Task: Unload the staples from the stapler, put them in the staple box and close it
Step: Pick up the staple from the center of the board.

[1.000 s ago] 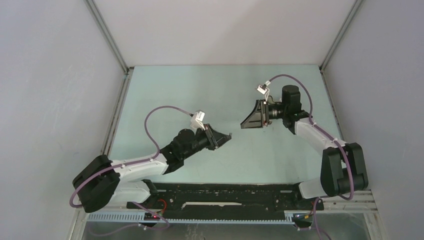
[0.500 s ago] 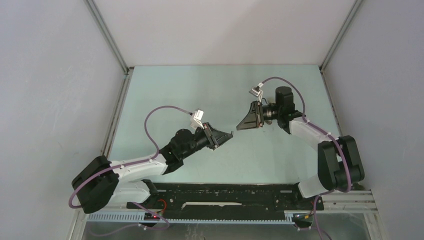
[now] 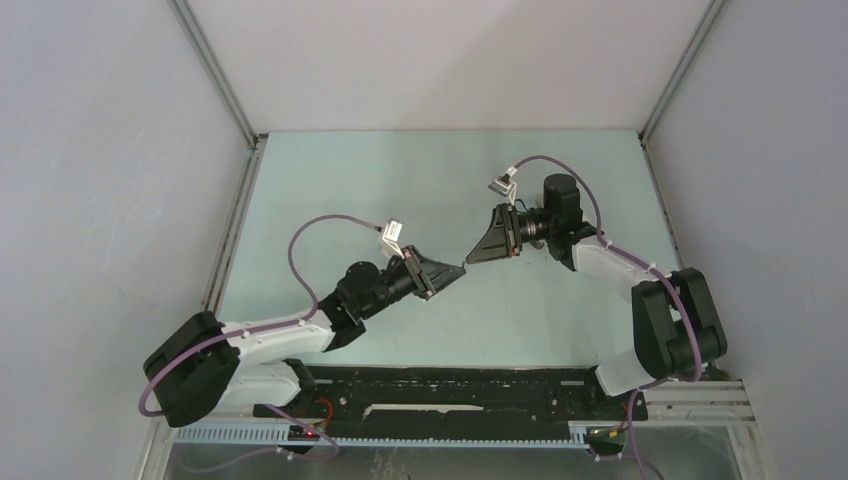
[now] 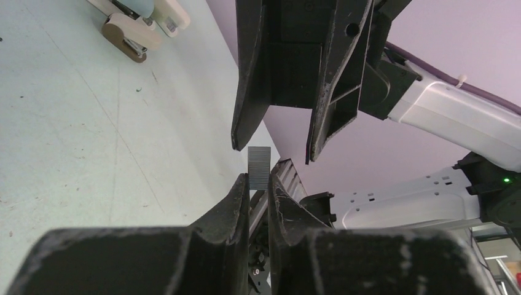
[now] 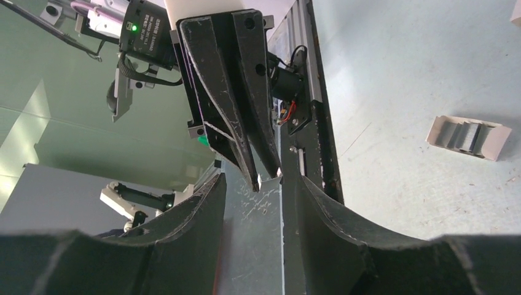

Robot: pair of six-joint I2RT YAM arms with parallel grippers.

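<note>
My left jaws clench the lower end of the staples [image 4: 259,166] above the desk [image 4: 74,123], my parted right jaws flanking their top; light, probably brittle, best pinched on flat sides

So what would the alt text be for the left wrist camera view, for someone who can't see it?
The left gripper pinches a short grey strip of staples, and the right gripper faces it with open jaws either side of the strip's free end. A pale-blue stapler lies on the table behind.
</note>
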